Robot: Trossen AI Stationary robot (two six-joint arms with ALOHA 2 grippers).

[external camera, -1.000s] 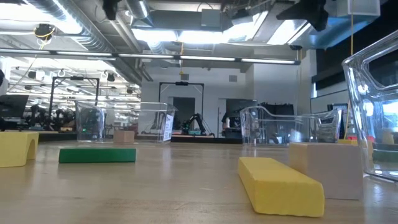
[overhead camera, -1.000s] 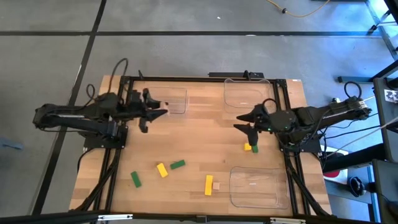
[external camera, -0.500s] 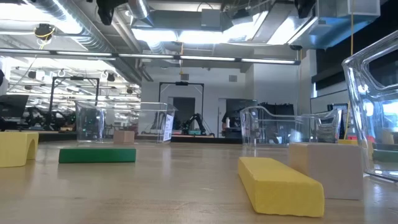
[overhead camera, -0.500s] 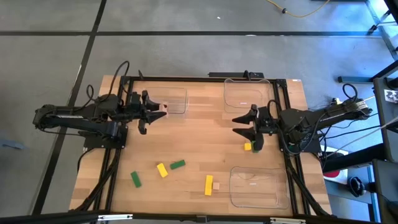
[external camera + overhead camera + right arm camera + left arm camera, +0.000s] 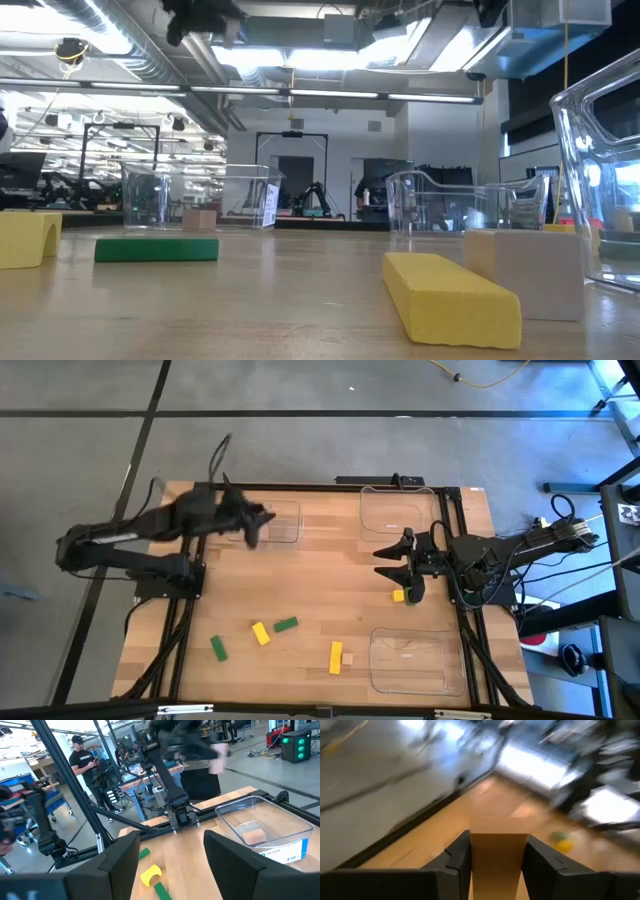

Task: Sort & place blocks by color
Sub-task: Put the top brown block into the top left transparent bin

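Observation:
My left gripper (image 5: 255,520) is raised over the table's far left, beside the far-left clear tray (image 5: 280,523), and is shut on a tan block (image 5: 498,837). The right wrist view shows this block (image 5: 218,757) high above the tray, where another tan block (image 5: 252,834) lies. My right gripper (image 5: 400,565) is open and hovers high above a yellow block (image 5: 398,596) and a green block (image 5: 410,598), touching nothing. A green bar (image 5: 218,649), a yellow block (image 5: 261,633), a green block (image 5: 286,625), a yellow bar (image 5: 336,656) and a tan cube (image 5: 348,658) lie flat near the near edge. My left gripper pinches the tan block between its two fingers (image 5: 457,860), one on each opposite side face (image 5: 475,855). The block's end sticks out past the fingertips. It is lifted clear of the table, high above the far-left tray.
A second clear tray (image 5: 398,510) sits at the far right and a third (image 5: 408,660) at the near right. Black frame rails run along the table's left, right and far sides. Bare wood lies in the table's middle. A person (image 5: 82,757) stands in the room beyond.
My left arm has swung toward the far-left tray, carrying the tan block with it. My right gripper has shifted slightly toward the yellow and green pair and stays open.

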